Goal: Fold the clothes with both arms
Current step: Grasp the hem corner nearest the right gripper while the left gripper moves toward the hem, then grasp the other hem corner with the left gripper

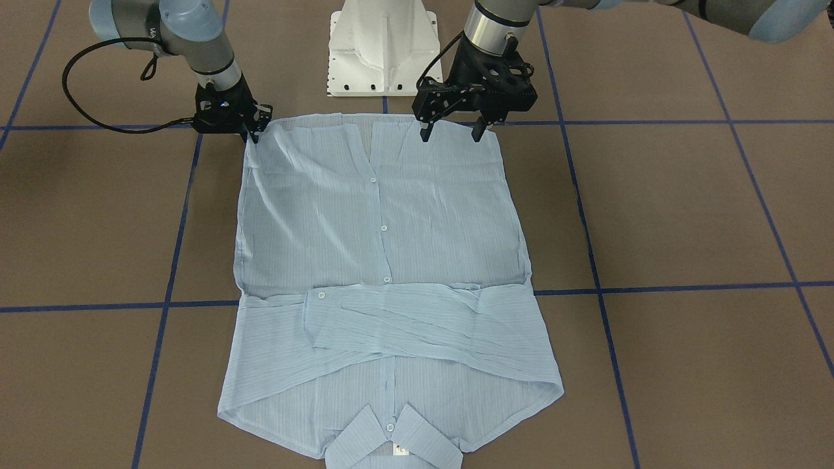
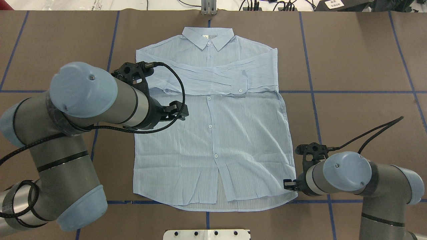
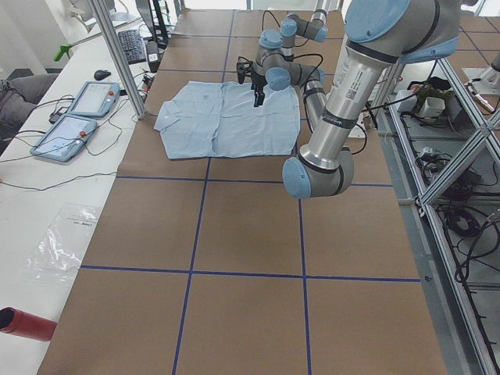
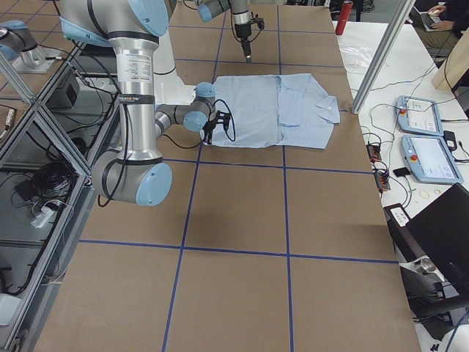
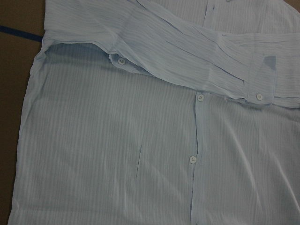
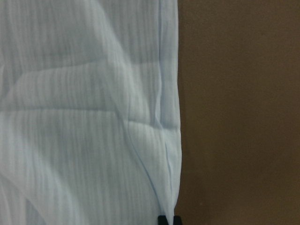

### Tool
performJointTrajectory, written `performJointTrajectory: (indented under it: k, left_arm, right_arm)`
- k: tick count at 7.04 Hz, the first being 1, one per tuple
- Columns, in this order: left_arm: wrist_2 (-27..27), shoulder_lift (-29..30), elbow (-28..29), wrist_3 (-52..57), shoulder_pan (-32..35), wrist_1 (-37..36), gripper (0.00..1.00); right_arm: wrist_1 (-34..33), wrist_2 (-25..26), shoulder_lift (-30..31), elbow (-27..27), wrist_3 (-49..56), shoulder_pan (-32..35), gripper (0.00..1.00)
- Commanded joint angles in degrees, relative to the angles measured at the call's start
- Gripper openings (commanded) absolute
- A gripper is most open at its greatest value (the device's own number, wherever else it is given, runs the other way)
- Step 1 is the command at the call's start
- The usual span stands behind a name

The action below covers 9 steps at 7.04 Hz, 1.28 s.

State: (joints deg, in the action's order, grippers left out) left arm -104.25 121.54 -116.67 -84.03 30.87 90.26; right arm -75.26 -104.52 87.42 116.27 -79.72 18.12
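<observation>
The light blue striped shirt lies flat on the brown table, buttons up. Its sleeves are folded across the chest and its collar points away from the robot. My right gripper sits at the hem corner. In the right wrist view its fingertips are pinched on the shirt's edge. My left gripper hangs open above the hem on the other side, holding nothing. The left wrist view shows the shirt front from above.
The white pedestal base stands just behind the hem. Blue tape lines cross the table. A side bench beyond the collar holds control tablets and a red cylinder. A person sits at its far end.
</observation>
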Motion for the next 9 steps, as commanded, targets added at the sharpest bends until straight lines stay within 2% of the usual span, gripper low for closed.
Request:
performJointTrajectory:
  k: [1,2,4,5,6,7,8,9]
  left_arm:
    - [-0.25,-3.91,-0.48,0.01,-0.28,0.09,0.98]
    - [-0.43,-6.99,-1.62,-0.16,-0.46,0.44,0.98]
    - [0.01,-13.94,-3.12,-1.74,-6.32,0.88,0.98]
    - [0.27,-16.75,-3.04,-4.27,-8.70,4.71,0.98]
    - [0.36,-22.78,-0.95,-6.65,-9.94,18.15,0.99]
    - [1.32,-23.88,0.29,-9.98,-12.56,21.41,0.99]
    - [5.16,-22.94,1.78,-11.57,-16.85,20.32,0.99]
    - [5.37,-20.66,1.88,-12.81,-17.50,15.52,0.98]
  right_arm:
    - [-0.06,-0.69,-0.23,2.02,0.00,1.48,0.00]
    - [-0.06,-0.34,-0.23,3.16,-0.09,2.17,0.00]
    - [-0.06,-0.16,-0.40,3.26,-0.18,2.80,0.00]
    - [0.03,-0.07,-0.49,3.26,-0.18,2.97,0.00]
    - [0.03,-0.16,-0.49,3.26,-0.18,3.23,0.00]
    - [0.03,-0.16,-0.58,3.09,-0.18,3.24,0.00]
    - [0.03,-0.16,-0.58,3.09,-0.18,3.15,0.00]
    - [0.03,-0.16,-0.76,3.09,-0.18,3.15,0.00]
